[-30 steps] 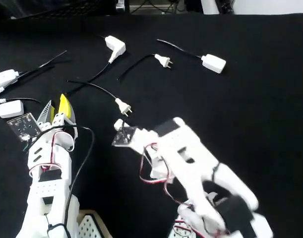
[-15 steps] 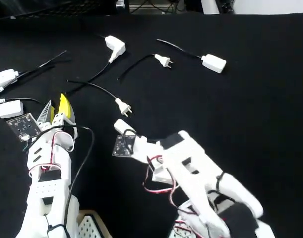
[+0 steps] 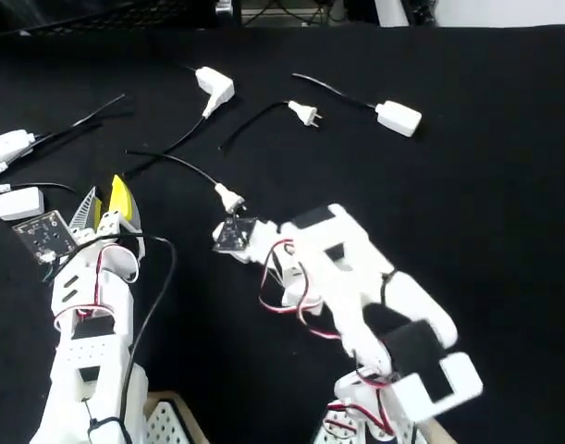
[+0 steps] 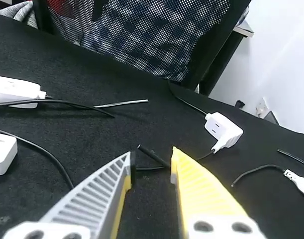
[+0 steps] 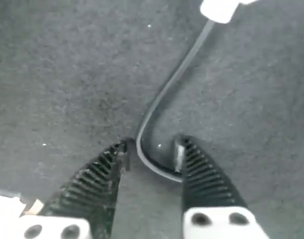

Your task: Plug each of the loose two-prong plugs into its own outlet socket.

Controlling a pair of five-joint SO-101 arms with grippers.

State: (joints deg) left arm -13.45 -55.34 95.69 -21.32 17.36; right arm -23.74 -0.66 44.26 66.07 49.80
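Observation:
My right gripper (image 5: 151,144) is open, pointing down at the black table, and a thin black cable (image 5: 159,97) curves between its fingers. That cable runs to a white two-prong plug (image 5: 219,9), which lies just beyond the right wrist (image 3: 236,231) in the high view (image 3: 228,196). A second plug (image 3: 306,114) lies farther back. White outlet sockets lie at the back (image 3: 215,85), back right (image 3: 399,117) and far left (image 3: 9,145). My left gripper (image 3: 104,199), with one grey and one yellow finger, is open and holds nothing (image 4: 151,159).
Another white socket (image 3: 18,203) lies beside the left arm's camera board (image 3: 43,236). Black cables trail across the left half of the table. A mesh office chair (image 4: 142,35) stands behind the table edge.
The right arm came down to the table by the near plug, and its wrist now hangs over that plug's cable. The left arm has stayed still.

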